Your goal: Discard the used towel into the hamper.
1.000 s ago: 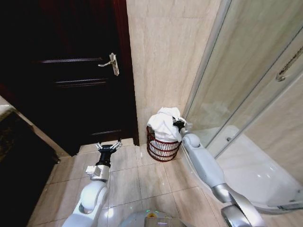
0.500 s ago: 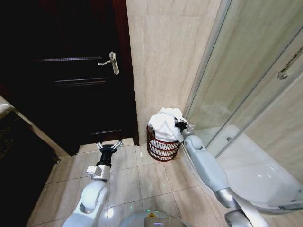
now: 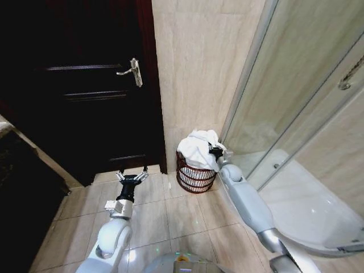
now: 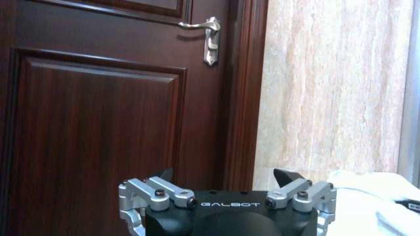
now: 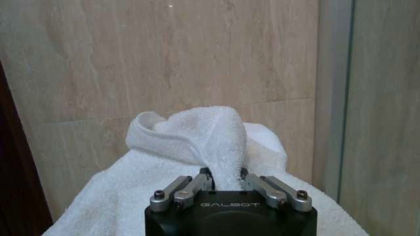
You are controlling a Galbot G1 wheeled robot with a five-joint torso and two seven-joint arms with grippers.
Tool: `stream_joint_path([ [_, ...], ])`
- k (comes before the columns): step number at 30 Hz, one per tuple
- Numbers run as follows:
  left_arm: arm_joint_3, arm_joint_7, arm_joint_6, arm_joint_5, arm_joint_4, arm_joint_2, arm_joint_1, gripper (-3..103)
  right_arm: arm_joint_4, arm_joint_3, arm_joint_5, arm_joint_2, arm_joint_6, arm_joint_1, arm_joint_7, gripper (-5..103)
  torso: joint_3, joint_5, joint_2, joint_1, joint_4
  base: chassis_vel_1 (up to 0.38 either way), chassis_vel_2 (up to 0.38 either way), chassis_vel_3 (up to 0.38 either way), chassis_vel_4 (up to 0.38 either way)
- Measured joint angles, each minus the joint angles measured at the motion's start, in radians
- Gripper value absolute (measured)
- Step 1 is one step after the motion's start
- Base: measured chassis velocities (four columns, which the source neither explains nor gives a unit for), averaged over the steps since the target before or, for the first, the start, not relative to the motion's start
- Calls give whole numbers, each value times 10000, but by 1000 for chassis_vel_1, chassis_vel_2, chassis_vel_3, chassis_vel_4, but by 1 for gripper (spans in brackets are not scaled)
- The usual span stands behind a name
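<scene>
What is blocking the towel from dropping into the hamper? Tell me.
The right end effector's grip. The right end effector is shut on the towel, which is heaped on the hamper, spilling over its rim. The left end effector hangs open by the door.

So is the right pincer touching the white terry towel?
Touching: the right wrist view shows the right pincer pinching a fold of the white terry towel.

One hamper (image 3: pixel 195 177) stands on the floor, and one white towel (image 3: pixel 196 149) is heaped in its open top. Two end effectors are in view: the left end effector (image 3: pixel 131 174), with its fingers spread apart, and the right end effector (image 3: pixel 214 151), with its fingers closed on a fold of the towel. There is one dark door (image 3: pixel 79 91) with one metal handle (image 3: pixel 129 71), and one glass shower enclosure (image 3: pixel 301 114).
</scene>
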Motion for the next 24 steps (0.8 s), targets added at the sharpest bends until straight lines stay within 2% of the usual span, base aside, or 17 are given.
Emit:
stream_joint_path([
  [9,12,7,39,-6,88,3,-114,100,30,-19,316,-110,-552,110,55,16,-251,0,-415,-163,-1,0,0,0,0],
  [19,82,12,42,19,223,-49,-156,100,-66,-26,337,-75,-612,131,-45,16,-499,0,-807,-309,-1,0,0,0,0],
  [24,89,17,42,65,290,-55,-151,100,-51,116,449,13,-1138,198,-129,16,-640,0,-1025,-385,0,0,0,0,0],
])
